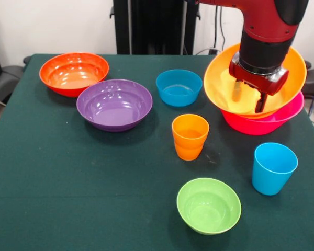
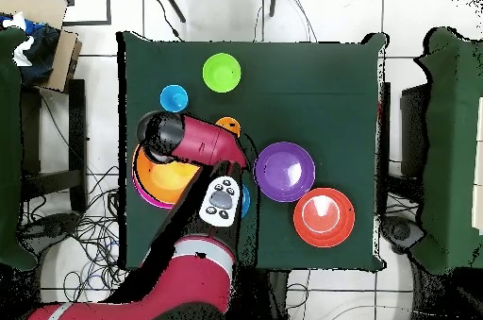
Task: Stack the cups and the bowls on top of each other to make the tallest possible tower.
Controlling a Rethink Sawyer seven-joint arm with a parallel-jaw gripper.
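Front view is showing the tool (image 1: 247, 99) hanging released inside the tilted orange bowl (image 1: 220, 78), which is leaning in the pink bowl (image 1: 282, 117) at two o'clock; nudging it risks toppling both.
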